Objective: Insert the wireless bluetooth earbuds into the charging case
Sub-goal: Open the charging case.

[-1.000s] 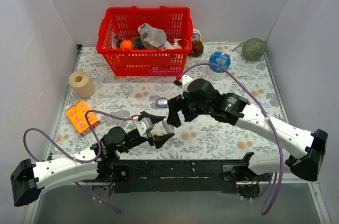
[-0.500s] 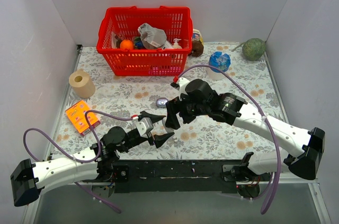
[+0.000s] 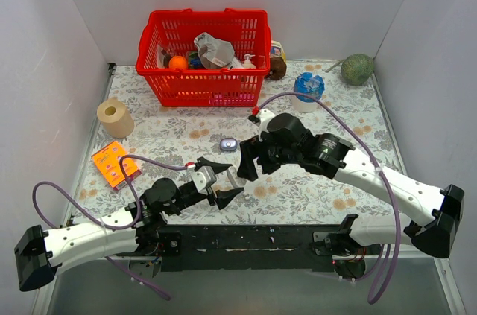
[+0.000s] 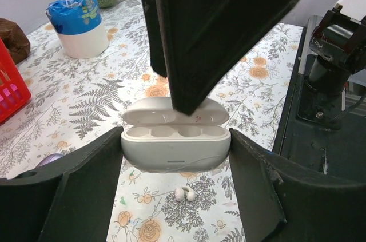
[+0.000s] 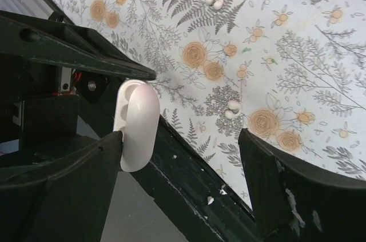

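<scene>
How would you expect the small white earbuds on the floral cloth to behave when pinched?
The small rounded white earbuds look smooth, so probably slippery and apt to roll. They seem tiny beside the right gripper, so likely light.

Lower centre: L gripper gripping a pale charging case, with R gripper just upper right of it, fingers apart, holding nothing. Small blue-grey obj lies on floral table just above both. Red basket at upper centre, full of misc. items.
</scene>
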Controlling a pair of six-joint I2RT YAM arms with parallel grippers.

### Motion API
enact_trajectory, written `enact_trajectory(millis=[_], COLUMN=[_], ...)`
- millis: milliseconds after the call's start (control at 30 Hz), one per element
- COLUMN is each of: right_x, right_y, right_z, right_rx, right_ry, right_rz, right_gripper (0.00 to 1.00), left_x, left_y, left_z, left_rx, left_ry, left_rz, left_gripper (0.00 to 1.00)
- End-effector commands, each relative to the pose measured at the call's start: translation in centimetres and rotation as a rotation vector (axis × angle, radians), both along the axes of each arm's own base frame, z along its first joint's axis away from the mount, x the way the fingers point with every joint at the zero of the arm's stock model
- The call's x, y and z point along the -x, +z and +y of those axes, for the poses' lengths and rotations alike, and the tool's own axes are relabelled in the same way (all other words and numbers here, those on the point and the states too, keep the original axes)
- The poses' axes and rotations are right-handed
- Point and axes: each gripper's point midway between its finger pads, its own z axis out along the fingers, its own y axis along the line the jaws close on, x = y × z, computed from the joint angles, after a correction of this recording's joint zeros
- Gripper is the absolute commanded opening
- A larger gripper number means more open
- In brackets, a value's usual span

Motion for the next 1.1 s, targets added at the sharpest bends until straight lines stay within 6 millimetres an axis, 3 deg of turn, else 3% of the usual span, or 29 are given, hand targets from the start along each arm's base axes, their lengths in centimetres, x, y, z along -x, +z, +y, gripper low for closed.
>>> enact_trajectory(millis=[0,167,267,400,1067], right_x=[-1.4,-1.6,-1.4,-0.5,-1.4], right_y=[0.6,1.6,4.1,5.8,3.6], right_z=[-2.1,-2.3,-1.4,-0.1,1.6], right_rx=[0.003,-0.032,-0.153,-0.234,-0.178], right_ry=[-0.084,-0.094,-0.069,0.0,0.018], right_rz=[-0.037,-0.06,-0.102,-0.099,-0.07], right_gripper=[0.88,0.88,0.89,0.87,0.58], left_x=[0.0,0.1,-0.4,-0.6,-0.7], left_y=[4.0,4.1,4.0,4.1,4.3], left_z=[0.4,0.4,0.6,0.5,0.3], left_rx=[0.091,0.091,0.09,0.087,0.083], left_ry=[0.01,0.008,0.037,0.046,0.046], left_rz=[-0.056,-0.053,-0.048,-0.045,-0.044], left_gripper=[0.0,0.0,0.0,0.0,0.0])
